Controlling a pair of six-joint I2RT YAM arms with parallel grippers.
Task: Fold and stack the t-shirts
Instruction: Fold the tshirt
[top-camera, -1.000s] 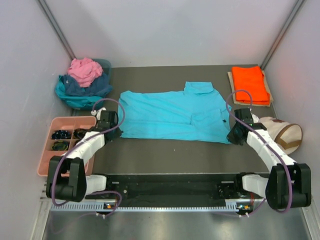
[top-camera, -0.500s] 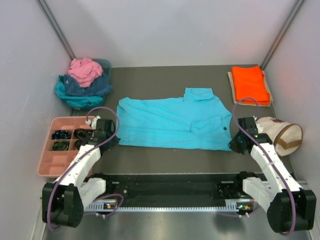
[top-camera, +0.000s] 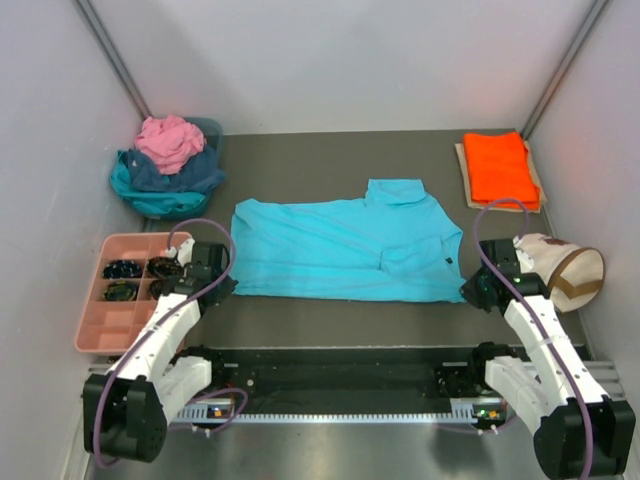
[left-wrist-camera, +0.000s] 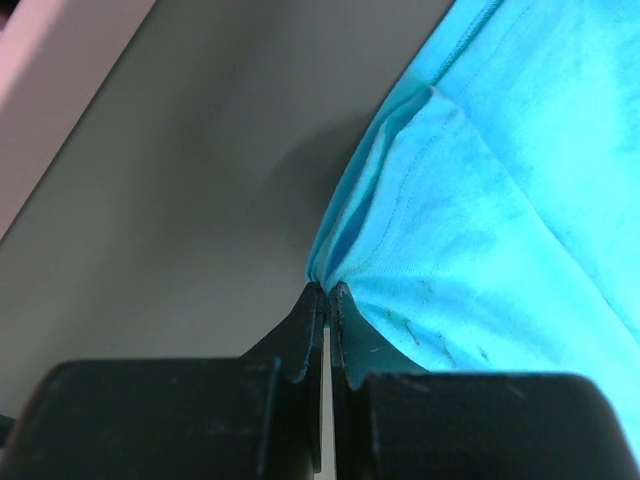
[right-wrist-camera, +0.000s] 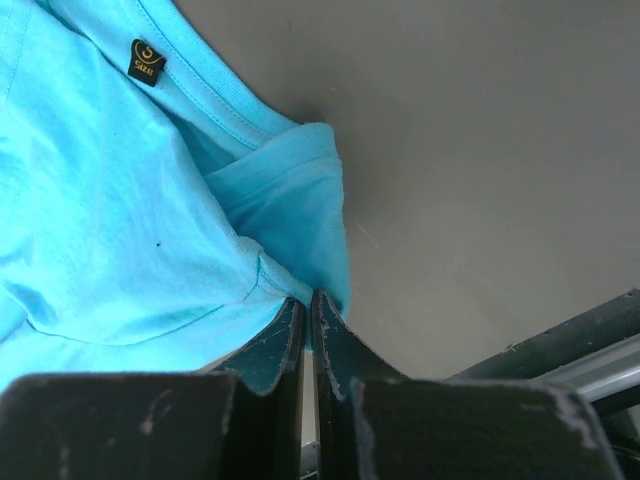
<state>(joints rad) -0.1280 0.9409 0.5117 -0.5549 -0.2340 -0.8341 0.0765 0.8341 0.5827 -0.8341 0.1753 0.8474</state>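
A bright turquoise t-shirt (top-camera: 345, 250) lies spread across the middle of the table, folded lengthwise, one sleeve sticking out at the back. My left gripper (top-camera: 222, 284) is shut on its near left corner (left-wrist-camera: 335, 280). At the other end, my right gripper (top-camera: 470, 291) is shut on the near right corner (right-wrist-camera: 318, 280) by the collar and its label (right-wrist-camera: 147, 58). A folded orange t-shirt (top-camera: 498, 168) rests at the back right. Pink, navy and teal t-shirts (top-camera: 168, 155) are heaped at the back left.
The heap sits in a teal basket (top-camera: 160, 204). A pink compartment tray (top-camera: 112, 322) with dark small items lies at the left. A cream canvas bag (top-camera: 563, 268) with a brown strap lies at the right. The orange t-shirt rests on a tan board (top-camera: 464, 165).
Both grippers have pulled toward the near edge of the table, holding the corners, and the turquoise t-shirt has slid with them and stretched flatter.
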